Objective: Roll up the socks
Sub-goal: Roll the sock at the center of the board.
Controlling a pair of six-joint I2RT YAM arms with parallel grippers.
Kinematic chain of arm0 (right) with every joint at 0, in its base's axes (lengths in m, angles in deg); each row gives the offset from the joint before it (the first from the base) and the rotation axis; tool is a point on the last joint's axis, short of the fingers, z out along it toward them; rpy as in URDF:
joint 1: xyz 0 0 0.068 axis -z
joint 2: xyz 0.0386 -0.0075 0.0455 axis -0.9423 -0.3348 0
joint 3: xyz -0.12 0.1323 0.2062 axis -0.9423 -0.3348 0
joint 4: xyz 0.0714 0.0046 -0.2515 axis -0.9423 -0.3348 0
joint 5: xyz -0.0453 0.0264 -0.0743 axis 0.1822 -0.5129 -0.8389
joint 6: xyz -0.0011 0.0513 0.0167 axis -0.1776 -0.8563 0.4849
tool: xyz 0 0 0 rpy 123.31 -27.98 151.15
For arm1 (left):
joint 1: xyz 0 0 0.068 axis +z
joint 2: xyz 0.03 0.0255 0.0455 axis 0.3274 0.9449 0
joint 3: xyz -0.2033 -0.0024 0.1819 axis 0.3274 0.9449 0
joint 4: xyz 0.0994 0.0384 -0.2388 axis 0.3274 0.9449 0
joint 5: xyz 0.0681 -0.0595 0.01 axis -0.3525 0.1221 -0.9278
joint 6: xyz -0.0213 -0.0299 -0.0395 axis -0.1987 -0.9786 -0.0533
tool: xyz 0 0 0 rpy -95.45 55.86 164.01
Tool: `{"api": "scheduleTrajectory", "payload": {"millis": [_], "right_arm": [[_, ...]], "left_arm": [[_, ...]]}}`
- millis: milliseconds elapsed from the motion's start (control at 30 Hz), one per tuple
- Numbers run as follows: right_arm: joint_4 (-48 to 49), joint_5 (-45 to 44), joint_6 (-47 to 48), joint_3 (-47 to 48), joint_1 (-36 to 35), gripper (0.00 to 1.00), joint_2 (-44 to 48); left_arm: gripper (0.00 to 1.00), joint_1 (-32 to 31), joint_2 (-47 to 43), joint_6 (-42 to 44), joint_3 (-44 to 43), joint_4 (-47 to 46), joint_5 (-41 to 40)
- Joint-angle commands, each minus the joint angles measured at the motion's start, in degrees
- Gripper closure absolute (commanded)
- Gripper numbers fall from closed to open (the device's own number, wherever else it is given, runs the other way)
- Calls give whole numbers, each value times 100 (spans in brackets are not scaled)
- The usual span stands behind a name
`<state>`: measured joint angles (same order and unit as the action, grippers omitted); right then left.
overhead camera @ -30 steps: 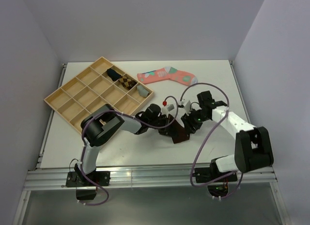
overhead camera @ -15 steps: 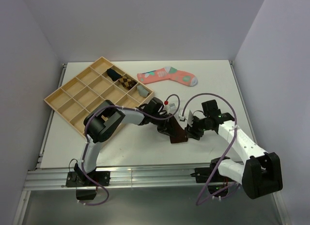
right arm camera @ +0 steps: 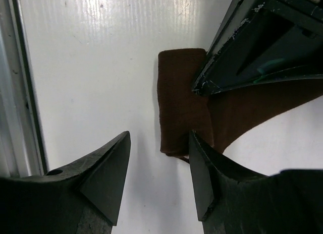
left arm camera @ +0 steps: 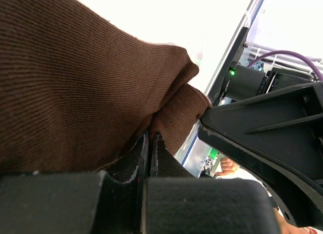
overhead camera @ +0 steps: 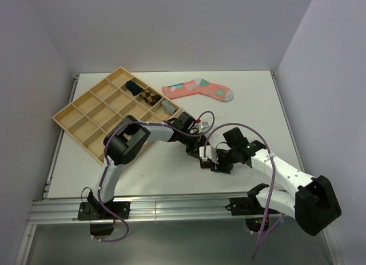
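Observation:
The dark brown sock [left arm camera: 75,82] lies on the white table, its end folded over into a thick band [right arm camera: 180,103]. No striped cuff shows. My left gripper [left arm camera: 150,139] is shut on a fold of the brown fabric. My right gripper [right arm camera: 159,135] is open, low over the table. Its right finger is against the folded end and its left finger is over bare table. In the top view both grippers, left [overhead camera: 198,152] and right [overhead camera: 216,164], meet at the table's middle front and cover most of the sock. A small grey sock [overhead camera: 167,107] lies in a tray compartment.
A wooden compartment tray [overhead camera: 86,113] stands at the back left, with a dark bundle [overhead camera: 134,87] and a checked bundle [overhead camera: 150,96] in it. A pink patterned sock [overhead camera: 197,89] lies flat at the back. The table's front rail [right arm camera: 20,93] is close to my right gripper.
My right gripper has swung from the sock's right side toward the table's front edge and now faces the folded end. My left gripper stayed on the sock, shifting slightly.

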<state>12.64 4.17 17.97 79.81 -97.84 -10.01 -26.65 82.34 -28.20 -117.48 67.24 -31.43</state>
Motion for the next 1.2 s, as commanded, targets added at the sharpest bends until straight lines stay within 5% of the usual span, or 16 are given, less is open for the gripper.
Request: {"api": "scheduleTrajectory", "payload": {"millis": [0, 400, 600, 833, 1167], "right_arm": [[439, -252, 92, -65, -169, 43, 64], [642, -613, 232, -48, -363, 46, -630], [466, -639, -75, 224, -363, 67, -1105], [62, -596, -444, 462, -345, 81, -1255], [-508, -297, -857, 751, -328, 82, -1676]], "left_arm": [[100, -3, 314, 421, 23, 636, -403], [100, 58, 296, 457, -66, 619, -263], [98, 163, 42, 18, 57, -135, -174], [79, 260, -923, -536, 593, -1329, -1193], [75, 313, -2023, -1117, 2006, -2852, -2607]]}}
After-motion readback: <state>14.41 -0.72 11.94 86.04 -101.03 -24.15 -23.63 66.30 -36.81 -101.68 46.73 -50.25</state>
